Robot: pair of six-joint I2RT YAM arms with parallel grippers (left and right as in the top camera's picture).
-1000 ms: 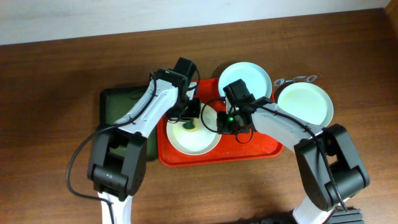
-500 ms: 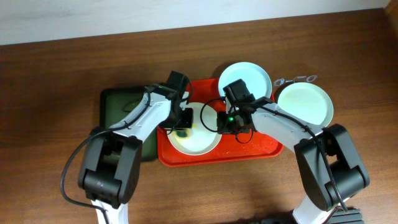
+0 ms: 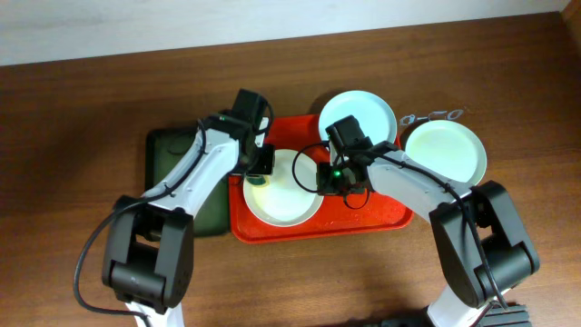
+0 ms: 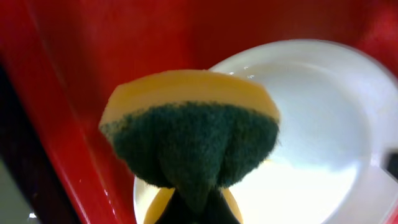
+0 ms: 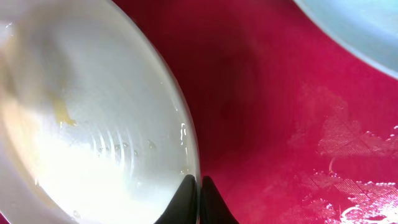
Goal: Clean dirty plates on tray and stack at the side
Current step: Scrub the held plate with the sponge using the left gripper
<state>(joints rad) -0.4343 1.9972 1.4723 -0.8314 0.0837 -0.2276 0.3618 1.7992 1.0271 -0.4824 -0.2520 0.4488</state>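
Left gripper (image 3: 258,174), closed on a yellow-green sponge (image 4: 189,143), hangs over the left rim of the tray plate (image 3: 289,198), which lies in the red tray (image 3: 381,216) mid-desk. Right gripper (image 5: 199,186) pinches that plate's right rim; a second plate (image 3: 359,113) overlaps the tray's far rim, a third plate (image 3: 445,150) lies toward the desk's right edge.

Robot lab setup: left arm (image 3: 195,173), right arm (image 3: 418,186) at brown wood table (image 3: 73,136), plain pale wall (image 3: 182,23) behind

Glossy plastic tray (image 3: 381,218), smooth shiny plates (image 3: 283,198), rough-faced sponge (image 4: 193,149), perhaps foam-backed, wooden table (image 3: 91,109)
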